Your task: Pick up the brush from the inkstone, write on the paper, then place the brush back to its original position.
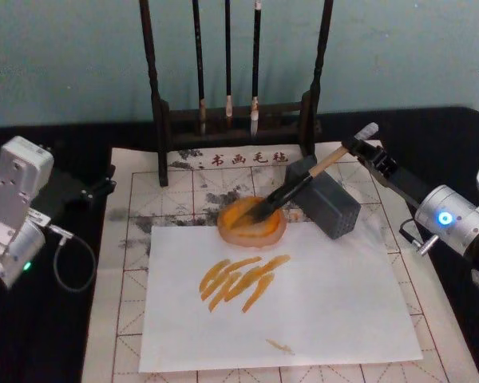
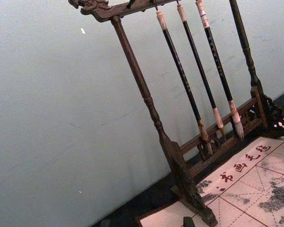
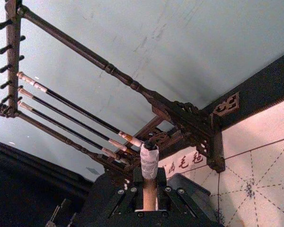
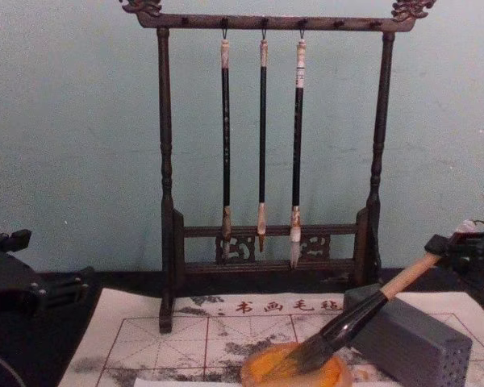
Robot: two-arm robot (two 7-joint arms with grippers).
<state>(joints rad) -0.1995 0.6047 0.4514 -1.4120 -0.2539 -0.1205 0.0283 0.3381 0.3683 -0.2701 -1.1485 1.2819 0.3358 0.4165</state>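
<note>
Left gripper [image 1: 84,191] parked at 9 o'clock of inkstone [image 1: 239,239]; it is open. Brush [image 1: 303,182]: bristles in the inkstone, handle slanting to 2 o'clock across grey block [image 1: 331,206]. Right gripper [image 1: 355,148] clamped on the handle below the white cap. Likely a light, stiff shaft with a soft, wet tip; this end hold may let it swing.

The wooden rack [image 1: 150,80] with 3 hanging brushes [image 1: 227,56] walls off the back of the bench [image 1: 56,335]. The brush [image 1: 291,191] slants from the inkstone [image 1: 259,237] over the grey block [image 1: 335,211], barring the right side. The white sheet [image 1: 319,311] in front lies open.
</note>
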